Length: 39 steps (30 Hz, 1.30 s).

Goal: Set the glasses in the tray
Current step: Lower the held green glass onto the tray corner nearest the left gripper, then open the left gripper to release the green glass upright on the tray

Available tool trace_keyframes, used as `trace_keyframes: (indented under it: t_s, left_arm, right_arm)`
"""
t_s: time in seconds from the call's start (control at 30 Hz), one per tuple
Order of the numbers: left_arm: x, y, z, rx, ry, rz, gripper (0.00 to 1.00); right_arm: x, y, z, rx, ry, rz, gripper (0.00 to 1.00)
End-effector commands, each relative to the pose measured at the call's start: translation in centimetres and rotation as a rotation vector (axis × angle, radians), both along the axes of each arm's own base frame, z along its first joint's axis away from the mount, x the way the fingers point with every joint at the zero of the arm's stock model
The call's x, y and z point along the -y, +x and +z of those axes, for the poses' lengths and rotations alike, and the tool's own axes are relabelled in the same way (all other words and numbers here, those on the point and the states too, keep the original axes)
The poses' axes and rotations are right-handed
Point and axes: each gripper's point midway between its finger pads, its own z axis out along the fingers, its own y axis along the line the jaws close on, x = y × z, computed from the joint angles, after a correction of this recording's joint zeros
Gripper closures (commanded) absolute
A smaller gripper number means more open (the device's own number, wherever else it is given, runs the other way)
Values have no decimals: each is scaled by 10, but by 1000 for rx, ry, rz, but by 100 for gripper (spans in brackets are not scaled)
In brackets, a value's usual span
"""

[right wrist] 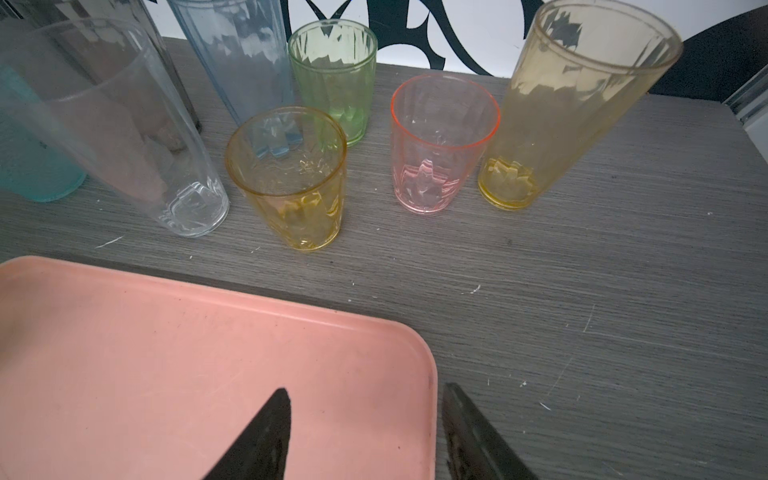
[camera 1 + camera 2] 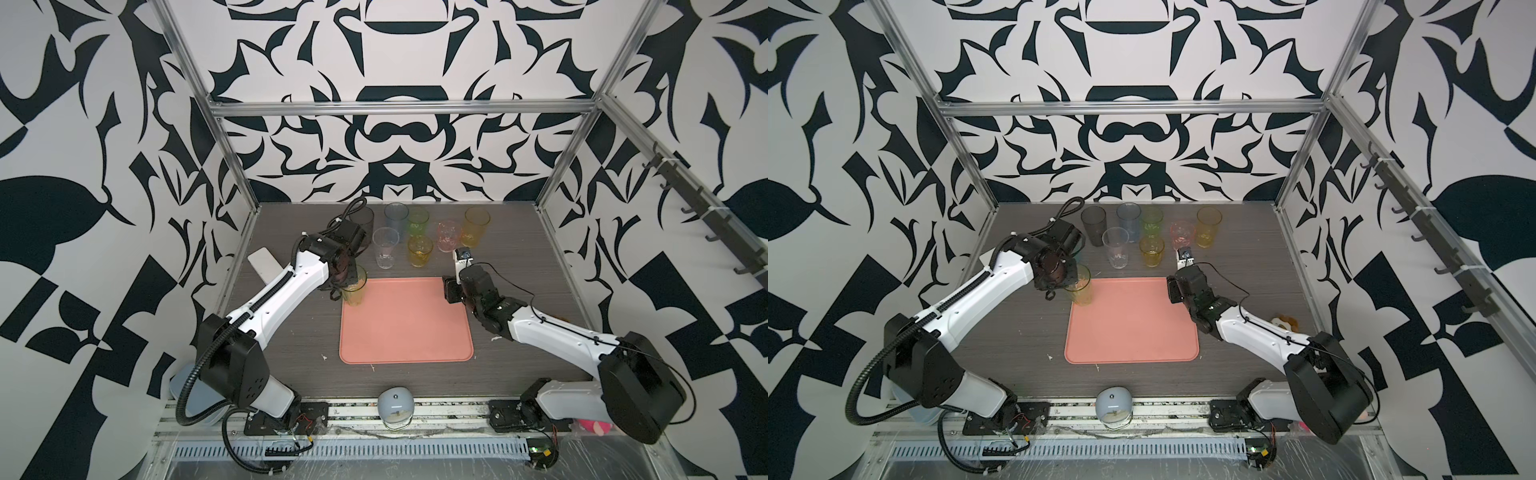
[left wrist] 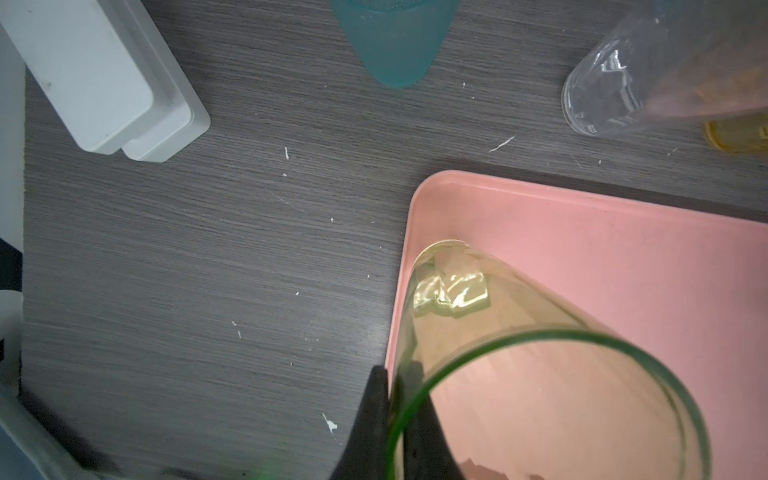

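Glass stands at the far-left corner of the tray: placing step.
My left gripper pinches its rim; next I should release. My right gripper, jaws apart, faces the pink glass, a likely pick.

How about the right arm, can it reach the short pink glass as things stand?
Probably yes: the right gripper hangs open and empty over the tray corner, with bare table between it and the pink glass.
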Motion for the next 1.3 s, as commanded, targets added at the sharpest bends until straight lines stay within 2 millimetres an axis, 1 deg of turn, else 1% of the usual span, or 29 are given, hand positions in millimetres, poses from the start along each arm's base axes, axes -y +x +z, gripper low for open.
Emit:
trace_keyframes:
  t_s: [0.0,0.13,0.53,0.8,1.0,1.03,1.27]
  left_arm:
    - [1,7,-7,-7,-13,6,100]
    - [-1,11,-17,-26,-19,16,100]
    - [3,19,-35,-50,-29,20,100]
    - [4,24,-40,-67,-10,19,100]
    - [6,28,-38,-64,-9,16,98]
    - [7,28,-37,-63,-12,16,96]
    - [5,27,-32,-63,-9,25,75]
  right_arm:
    - [-2,6,14,42,18,-8,39]
    - [-2,6,14,44,16,-8,39]
    - [-5,7,10,28,16,1,39]
    - [-6,8,9,25,14,2,39]
    - [-5,8,9,24,12,-2,39]
    - [-6,8,10,25,12,-1,39]
    - [-4,8,11,27,11,-6,39]
